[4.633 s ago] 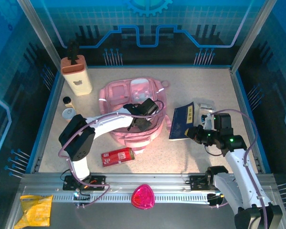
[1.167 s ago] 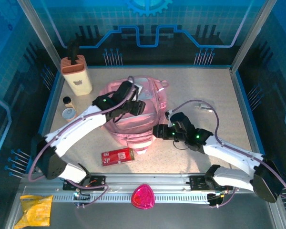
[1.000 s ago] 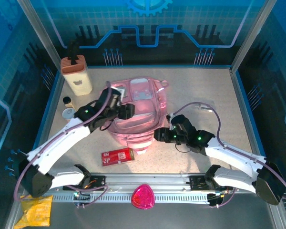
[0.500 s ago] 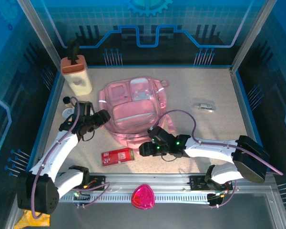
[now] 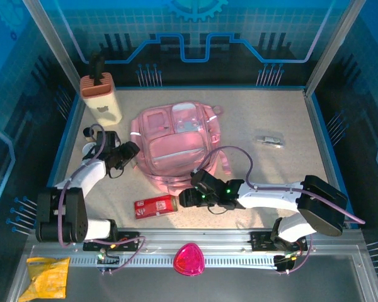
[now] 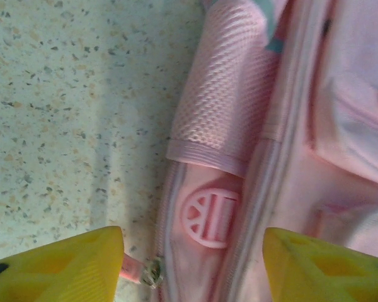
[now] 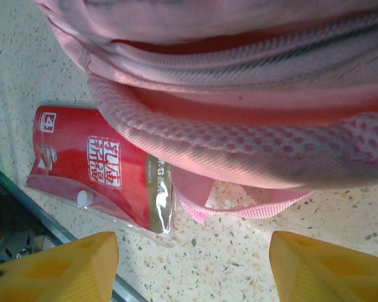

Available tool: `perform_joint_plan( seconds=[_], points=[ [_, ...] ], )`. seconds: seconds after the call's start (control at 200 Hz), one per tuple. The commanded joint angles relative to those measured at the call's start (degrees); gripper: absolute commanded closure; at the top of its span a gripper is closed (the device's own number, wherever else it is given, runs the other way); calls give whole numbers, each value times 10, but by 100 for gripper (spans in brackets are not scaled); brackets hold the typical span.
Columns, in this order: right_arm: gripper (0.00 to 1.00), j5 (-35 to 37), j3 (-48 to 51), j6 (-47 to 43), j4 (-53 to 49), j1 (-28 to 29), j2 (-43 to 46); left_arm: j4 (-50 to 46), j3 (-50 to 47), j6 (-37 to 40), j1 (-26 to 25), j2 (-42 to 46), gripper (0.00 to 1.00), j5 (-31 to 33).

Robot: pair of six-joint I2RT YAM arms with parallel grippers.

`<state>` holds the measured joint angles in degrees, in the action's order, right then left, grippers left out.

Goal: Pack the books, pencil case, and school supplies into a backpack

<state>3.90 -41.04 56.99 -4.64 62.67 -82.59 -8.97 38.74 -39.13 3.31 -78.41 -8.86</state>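
The pencil case (image 5: 155, 206) lies flat by the table's (image 5: 271, 182) near edge, just in front of the backpack (image 5: 176, 148) at mid-table. Best to pinch it across its narrow width, clear of the backpack. The right gripper (image 5: 184, 199) hovers beside it, fingers (image 7: 69, 261) spread, empty; the left gripper (image 5: 126, 153), likewise spread and empty, sits beside the backpack toward the left edge

Your right wrist view: pink backpack (image 7: 239, 151) hides one end of red pencil case (image 7: 94, 170); overhead, pale oblong item (image 5: 269, 139) too small to identify.
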Motion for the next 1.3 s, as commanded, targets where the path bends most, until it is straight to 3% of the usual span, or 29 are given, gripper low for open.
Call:
perform_joint_plan(
  seconds=[0.0, 0.32, 0.545, 0.69, 0.78, 0.986, 1.296],
  points=[
    [34, 24, -21, -1, 6, 2, -2, 40, 22, -9, 6, -41, 44, 3],
    [33, 11, -44, -19, 29, -39, -28, 96, 33, -19, 5, -123, 70, -41],
    [33, 7, -60, -57, 36, -94, -48, 103, 26, -30, -6, -125, 92, -56],
    [31, -8, -64, -96, 32, -148, -48, 95, 20, -49, -39, -92, 100, -51],
    [29, -23, -81, -134, 12, -202, -60, 102, 4, -85, -76, -58, 100, -43],
    [25, -91, -155, -202, -28, -334, -109, 97, 8, -182, -225, -12, 100, 42],
    [11, -34, -180, -265, -225, -344, 19, 62, 25, -294, -353, 9, 100, 143]
  ],
)
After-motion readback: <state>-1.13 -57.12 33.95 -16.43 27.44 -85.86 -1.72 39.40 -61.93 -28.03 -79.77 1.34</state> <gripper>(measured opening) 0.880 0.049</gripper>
